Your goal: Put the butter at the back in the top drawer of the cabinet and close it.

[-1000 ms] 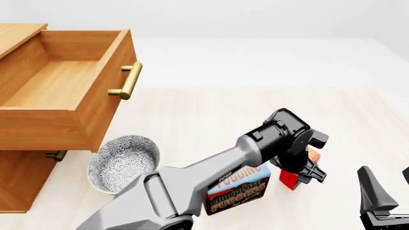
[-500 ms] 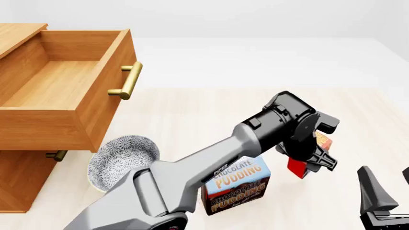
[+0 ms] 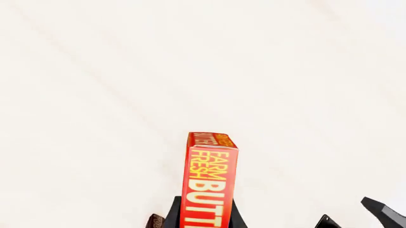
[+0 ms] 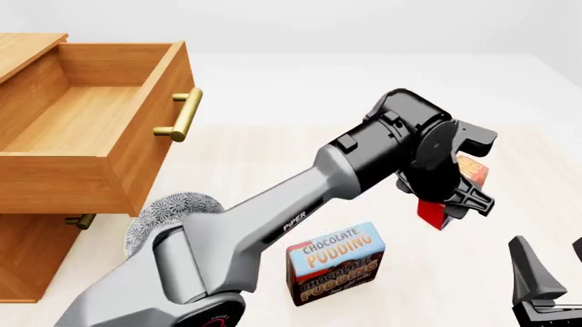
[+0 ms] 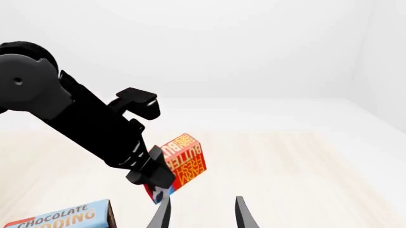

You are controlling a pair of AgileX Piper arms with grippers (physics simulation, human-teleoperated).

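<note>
Butter (image 4: 454,194) pinched in left pincer (image 4: 459,201), lifted above table (image 4: 272,163), top drawer (image 4: 82,122) open

Red butter (image 4: 435,212), orange-brown cabinet (image 4: 37,259)

Butter box lifted off the table, top drawer standing open.

The butter (image 4: 473,178), a small red box with an orange-yellow face and "FARM FRESH BUTTER" lettering (image 3: 209,183), hangs tilted above the table at the right, pinched by the left gripper (image 4: 459,204). At far left, the orange-brown cabinet (image 4: 27,255) has its top drawer (image 4: 86,126) pulled fully out, brass bar handle (image 4: 182,114) facing right; its wooden floor looks bare, as far as it shows.
</note>
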